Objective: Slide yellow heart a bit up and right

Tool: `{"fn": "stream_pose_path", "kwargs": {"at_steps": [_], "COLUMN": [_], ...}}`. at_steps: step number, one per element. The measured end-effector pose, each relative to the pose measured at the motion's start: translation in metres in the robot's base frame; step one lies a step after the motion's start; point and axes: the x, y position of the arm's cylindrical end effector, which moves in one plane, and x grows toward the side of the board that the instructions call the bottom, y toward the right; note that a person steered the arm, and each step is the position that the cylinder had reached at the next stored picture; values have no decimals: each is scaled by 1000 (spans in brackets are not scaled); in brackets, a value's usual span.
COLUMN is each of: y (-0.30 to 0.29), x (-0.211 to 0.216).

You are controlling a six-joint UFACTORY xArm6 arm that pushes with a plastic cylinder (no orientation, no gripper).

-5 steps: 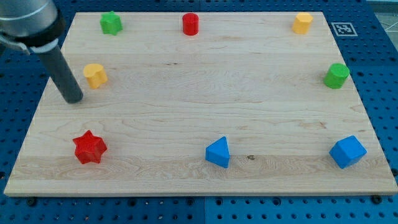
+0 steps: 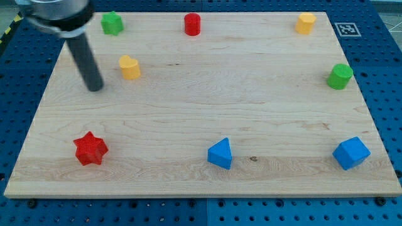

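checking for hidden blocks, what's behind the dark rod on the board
Only bare wooden board shows around the rod. My tip sits to the view's left of the yellow heart, apart from it. The strip of board directly behind the rod is covered; no block edge shows beside it.

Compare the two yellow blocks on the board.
The yellow heart sits at the view's upper left, just right of my tip; the other yellow block sits in the top right corner, far from it. The heart looks slightly larger. Both are yellow and upright.
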Motion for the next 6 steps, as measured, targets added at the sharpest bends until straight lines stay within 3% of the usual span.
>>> {"fn": "stream_pose_path", "kwargs": {"at_steps": [1,5,6], "y": [-10,105,84], "x": [-18,-28,-28]}}
